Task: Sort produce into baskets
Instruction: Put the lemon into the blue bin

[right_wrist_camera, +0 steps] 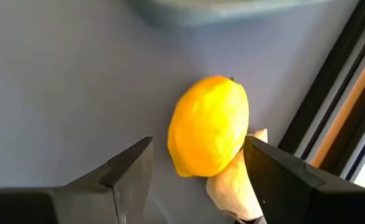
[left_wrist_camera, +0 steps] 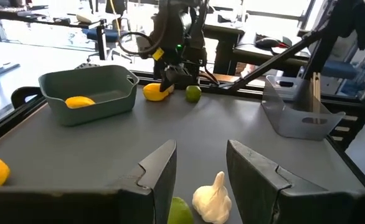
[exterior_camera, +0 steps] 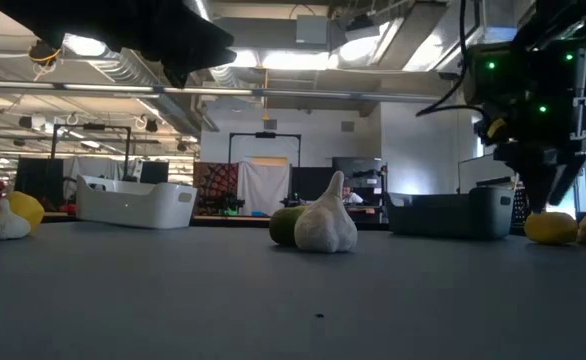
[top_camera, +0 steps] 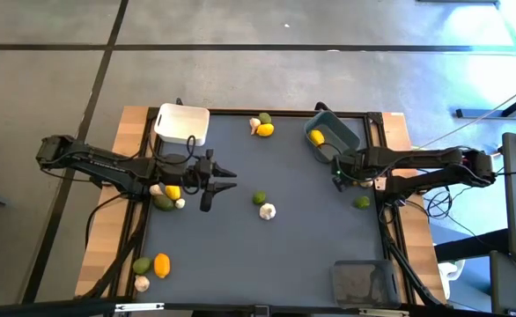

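Observation:
My right gripper is open and points down over a yellow lemon lying on the table beside a garlic bulb, just near of the blue-grey basket. Its fingers stand on either side of the lemon, and I cannot see them touching it. My left gripper is open and empty at the table's left-middle. It points toward a garlic bulb and a green fruit at the table's middle. One lemon lies in the blue-grey basket.
The white basket stands far left and the clear basket near right. Produce lies at the far middle, under the left arm, at the near left, and a green fruit lies at the right.

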### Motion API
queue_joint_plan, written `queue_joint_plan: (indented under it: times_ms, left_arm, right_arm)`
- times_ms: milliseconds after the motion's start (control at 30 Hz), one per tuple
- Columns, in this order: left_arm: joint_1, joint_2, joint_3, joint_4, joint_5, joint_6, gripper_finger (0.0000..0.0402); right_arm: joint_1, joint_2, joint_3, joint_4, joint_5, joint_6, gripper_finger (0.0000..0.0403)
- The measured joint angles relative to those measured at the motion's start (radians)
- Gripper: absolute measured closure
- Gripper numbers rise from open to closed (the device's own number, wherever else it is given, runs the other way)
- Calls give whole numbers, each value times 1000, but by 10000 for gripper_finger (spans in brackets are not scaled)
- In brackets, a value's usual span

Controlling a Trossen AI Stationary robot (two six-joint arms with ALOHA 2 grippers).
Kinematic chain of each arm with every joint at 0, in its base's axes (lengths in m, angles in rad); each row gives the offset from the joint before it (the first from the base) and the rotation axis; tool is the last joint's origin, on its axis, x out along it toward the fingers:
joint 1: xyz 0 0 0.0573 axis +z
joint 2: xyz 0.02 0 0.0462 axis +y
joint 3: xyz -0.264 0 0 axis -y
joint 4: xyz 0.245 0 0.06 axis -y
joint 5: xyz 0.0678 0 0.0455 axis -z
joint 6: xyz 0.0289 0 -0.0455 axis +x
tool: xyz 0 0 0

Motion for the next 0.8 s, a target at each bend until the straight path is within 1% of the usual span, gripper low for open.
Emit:
queue_joint_plan:
  times_ms: [133, 367, 533, 800]
  left_arm:
    - [0, 0, 0, 4, -1, -54, 265]
    - [-2, 0, 0, 4, -2, -79, 265]
    - [-3, 0, 0, 4, -2, -76, 265]
    - [-3, 0, 0, 4, -2, -70, 265]
  right_arm:
    - [0, 0, -27, 11, 2, -25, 155]
    - [0, 0, -74, 73, 26, -18, 155]
    - [0, -1, -99, 92, 34, 35, 155]
    - [0, -1, -109, 156, 42, 36, 155]
